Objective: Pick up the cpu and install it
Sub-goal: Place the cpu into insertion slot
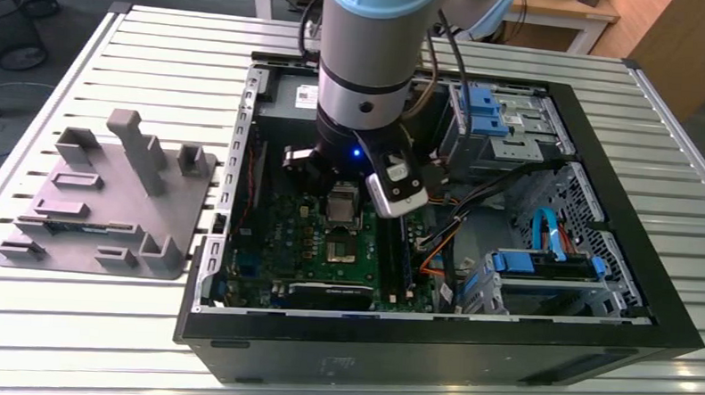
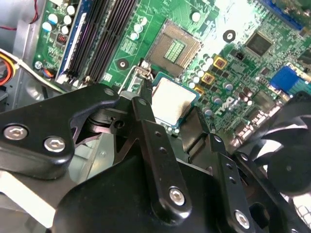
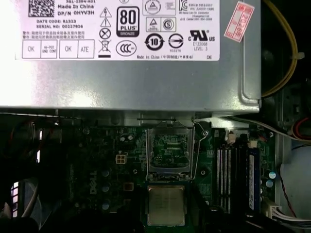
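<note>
The cpu point(image 2: 173, 98), a small square chip with a dull silver top, sits between my black fingers point(image 2: 146, 121), with the gripper point(image 2: 171, 106) shut on it. It hangs a little above the green motherboard point(image 2: 252, 24), just short of the open socket point(image 2: 174, 48), whose frame is swung up. In the first wrist view the cpu point(image 3: 166, 205) lies below the socket point(image 3: 167, 151), off to one side of it. In the exterior view my gripper point(image 1: 338, 190) reaches down into the open computer case point(image 1: 442, 340) over the motherboard.
The power supply point(image 3: 131, 73) borders the socket on the far side. Memory slots point(image 3: 233, 177) run beside the socket. A black fan point(image 2: 286, 160) stands close to my fingers. Cables and blue drive bays point(image 1: 541, 259) fill the case's right side. A grey holder tray point(image 1: 102, 204) lies outside, at the exterior view's left.
</note>
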`<state>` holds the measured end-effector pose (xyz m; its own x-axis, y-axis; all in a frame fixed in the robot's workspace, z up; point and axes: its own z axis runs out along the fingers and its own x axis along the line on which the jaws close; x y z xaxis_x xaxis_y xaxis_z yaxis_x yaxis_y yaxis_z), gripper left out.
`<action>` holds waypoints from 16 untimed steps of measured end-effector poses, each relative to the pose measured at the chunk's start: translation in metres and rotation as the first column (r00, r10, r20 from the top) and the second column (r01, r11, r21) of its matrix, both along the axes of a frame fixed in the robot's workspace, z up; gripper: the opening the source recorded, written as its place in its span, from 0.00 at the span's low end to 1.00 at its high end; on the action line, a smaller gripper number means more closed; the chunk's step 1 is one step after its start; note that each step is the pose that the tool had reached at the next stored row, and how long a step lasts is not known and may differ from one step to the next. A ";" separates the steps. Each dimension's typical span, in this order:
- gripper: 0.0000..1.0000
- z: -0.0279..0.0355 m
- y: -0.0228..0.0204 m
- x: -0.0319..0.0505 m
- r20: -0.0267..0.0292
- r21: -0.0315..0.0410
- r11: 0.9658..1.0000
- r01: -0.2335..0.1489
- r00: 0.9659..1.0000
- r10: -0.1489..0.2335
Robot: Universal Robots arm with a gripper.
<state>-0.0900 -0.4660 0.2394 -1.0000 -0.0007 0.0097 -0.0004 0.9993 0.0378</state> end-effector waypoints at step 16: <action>0.47 -0.0070 -0.0030 0.0000 0.000 0.000 1.000 0.000 1.000 0.000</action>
